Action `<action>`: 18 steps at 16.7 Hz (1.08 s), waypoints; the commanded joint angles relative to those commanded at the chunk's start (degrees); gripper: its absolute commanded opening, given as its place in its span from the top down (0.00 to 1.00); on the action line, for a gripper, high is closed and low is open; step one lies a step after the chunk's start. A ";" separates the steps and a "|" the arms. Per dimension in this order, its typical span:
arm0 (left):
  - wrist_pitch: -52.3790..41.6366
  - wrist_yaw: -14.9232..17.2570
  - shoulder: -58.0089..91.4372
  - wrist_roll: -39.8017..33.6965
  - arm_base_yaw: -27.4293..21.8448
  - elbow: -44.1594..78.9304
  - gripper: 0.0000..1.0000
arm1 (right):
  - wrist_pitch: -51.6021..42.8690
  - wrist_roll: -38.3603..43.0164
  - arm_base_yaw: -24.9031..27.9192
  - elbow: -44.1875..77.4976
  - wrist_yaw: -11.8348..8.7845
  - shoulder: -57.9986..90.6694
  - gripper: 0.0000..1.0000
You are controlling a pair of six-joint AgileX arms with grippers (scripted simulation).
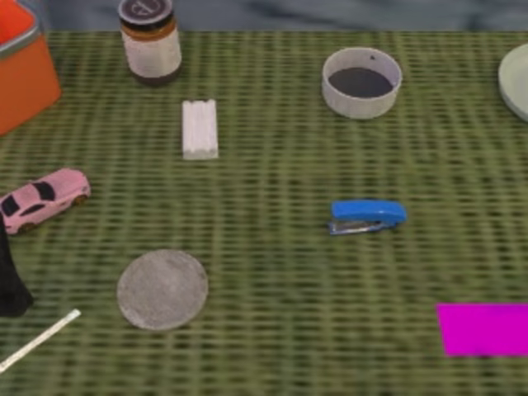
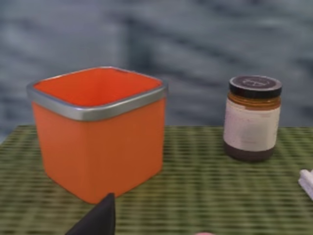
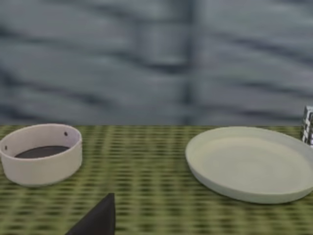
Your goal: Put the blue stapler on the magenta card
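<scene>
The blue stapler (image 1: 368,217) stands upright on the green mat, right of centre, with nothing touching it. The magenta card (image 1: 484,328) lies flat at the front right, reaching the right edge, and is bare. My left gripper (image 1: 10,285) is parked at the left edge, just in front of the pink car, far from the stapler. Its wrist view shows one dark finger (image 2: 100,218) set off to the side, nothing held. My right arm is outside the top view. Its wrist view shows one dark finger (image 3: 100,218) over the mat, nothing held.
An orange bin (image 1: 21,74) and a jar (image 1: 150,41) stand at the back left. A white block (image 1: 200,129), a pink toy car (image 1: 43,199), a grey disc (image 1: 162,289) and a white stick (image 1: 40,340) lie on the left half. A white round dish (image 1: 361,82) and a pale plate (image 1: 518,78) sit at the back right.
</scene>
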 joint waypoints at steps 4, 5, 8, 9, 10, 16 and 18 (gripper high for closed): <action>0.00 0.00 0.00 0.00 0.00 0.00 0.00 | -1.40 -1.12 0.62 1.73 -0.07 1.72 0.00; 0.00 0.00 0.00 0.00 0.00 0.00 0.00 | -2.78 -2.23 1.20 3.51 -0.11 3.49 0.00; 0.00 0.00 0.00 0.00 0.00 0.00 0.00 | -9.29 -7.45 3.79 12.45 -0.16 12.38 0.00; 0.00 0.00 0.00 0.00 0.00 0.00 0.00 | -12.13 -9.71 4.88 16.61 -0.15 16.54 0.00; 0.00 0.00 0.00 0.00 0.00 0.00 0.00 | -15.24 -12.17 6.05 21.31 -0.13 21.29 0.00; 0.00 0.00 0.00 0.00 0.00 0.00 0.00 | -37.82 -29.82 14.43 55.62 0.06 59.03 0.00; 0.00 0.00 0.00 0.00 0.00 0.00 0.00 | -45.89 -36.03 17.43 67.51 0.10 72.90 0.00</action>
